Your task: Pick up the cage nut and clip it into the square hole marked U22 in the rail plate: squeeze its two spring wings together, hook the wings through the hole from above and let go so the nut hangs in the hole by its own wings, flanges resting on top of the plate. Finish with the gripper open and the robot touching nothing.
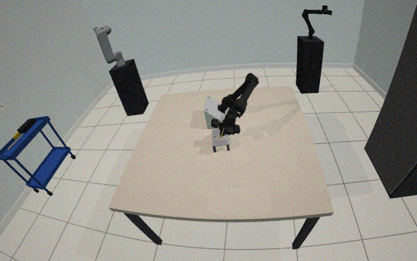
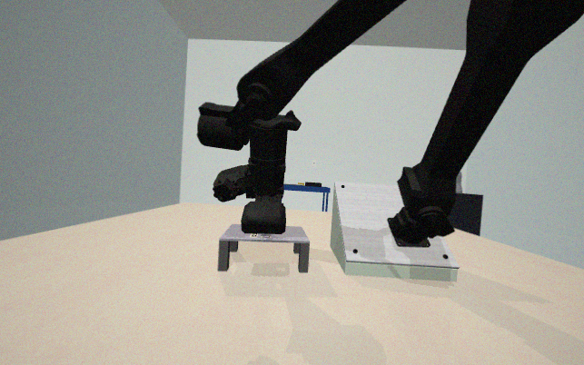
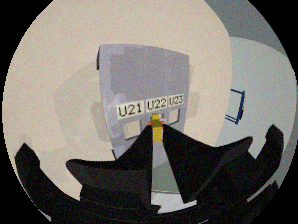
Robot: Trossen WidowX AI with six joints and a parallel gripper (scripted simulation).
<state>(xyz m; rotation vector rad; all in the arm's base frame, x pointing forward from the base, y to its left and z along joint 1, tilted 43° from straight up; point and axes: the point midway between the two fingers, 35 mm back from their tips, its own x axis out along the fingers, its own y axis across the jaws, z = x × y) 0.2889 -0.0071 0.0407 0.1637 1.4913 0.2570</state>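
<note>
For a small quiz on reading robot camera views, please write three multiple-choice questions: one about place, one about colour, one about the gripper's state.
1. Which label stands between the other two?
A) U21
B) U23
C) U22

2. What colour is the wheeled cart?
A) Blue
B) Red
C) White

3. How is the gripper?
A) Wide open, with nothing between its fingers
B) Shut on the cage nut
C) Shut on the cart

1: C, the wrist view shows the U22 label between U21 and U23.
2: A, the cart has blue shelves and posts.
3: B, the gripper pinches the yellow cage nut.
</note>
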